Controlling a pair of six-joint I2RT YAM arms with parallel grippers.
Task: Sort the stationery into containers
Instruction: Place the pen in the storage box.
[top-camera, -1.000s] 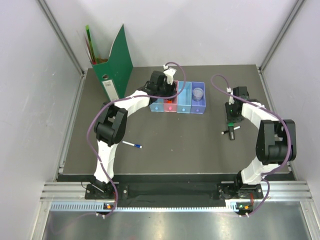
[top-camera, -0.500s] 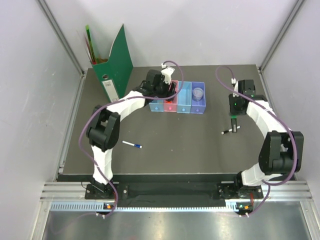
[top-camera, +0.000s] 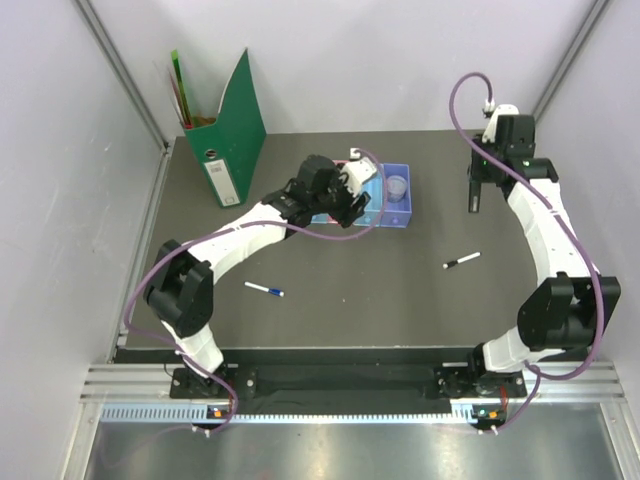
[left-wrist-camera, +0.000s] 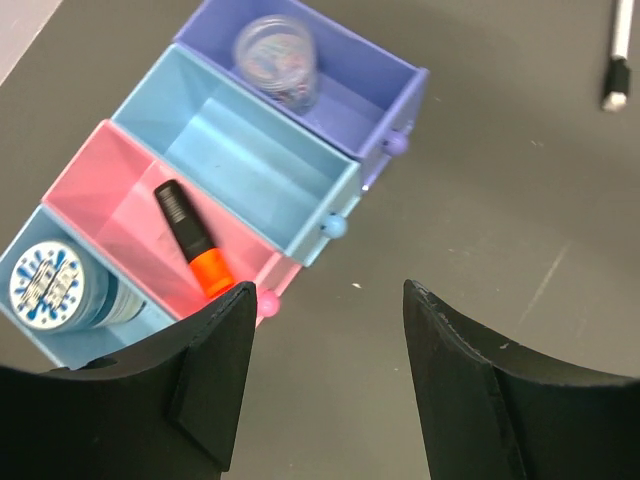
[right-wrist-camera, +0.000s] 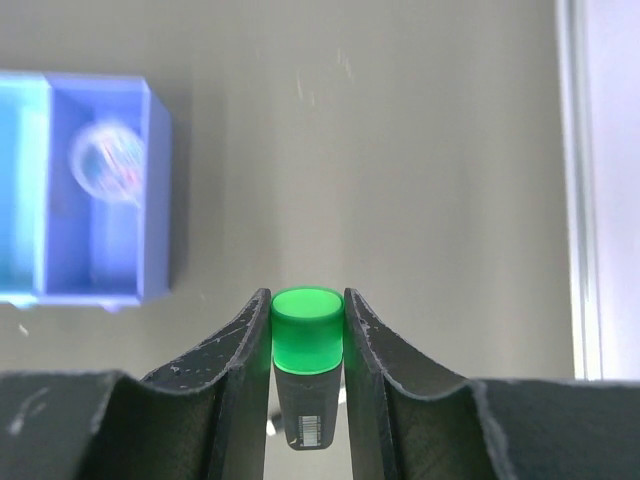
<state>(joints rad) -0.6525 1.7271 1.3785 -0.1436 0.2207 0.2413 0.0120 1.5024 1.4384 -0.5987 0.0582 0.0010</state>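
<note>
The dark worktop (top-camera: 350, 290) carries a tall green file folder (top-camera: 235, 125) upright at its far left corner. Both arms reach toward the far edge. A row of four small trays sits near the middle of the far edge, touching side to side: blue tray (left-wrist-camera: 100, 345), pink tray (left-wrist-camera: 120, 190), light blue tray (left-wrist-camera: 240, 150), purple tray (left-wrist-camera: 350, 90). The left pincer (left-wrist-camera: 325, 330) hangs over the knobbed side of the pink and light blue trays, jaws spread, nothing between them. The right pincer (right-wrist-camera: 307, 300) is raised near the far right corner, well apart from the trays, and pinches the black green-capped marker (right-wrist-camera: 307, 345) between its fingers, cap end toward the wrist camera. The orange-and-black highlighter (left-wrist-camera: 192, 240) lies slantwise inside the pink tray. A white pen with blue cap (top-camera: 264, 290) lies flat on the worktop toward the near left, untouched. A white pen with a black end (top-camera: 461, 261) lies flat right of centre, also untouched. A round tub with a blue-and-white patterned top (left-wrist-camera: 45, 285) sits in the blue tray; a round clear tub (left-wrist-camera: 278, 55) sits in the purple tray. The light blue tray holds nothing visible.
</note>
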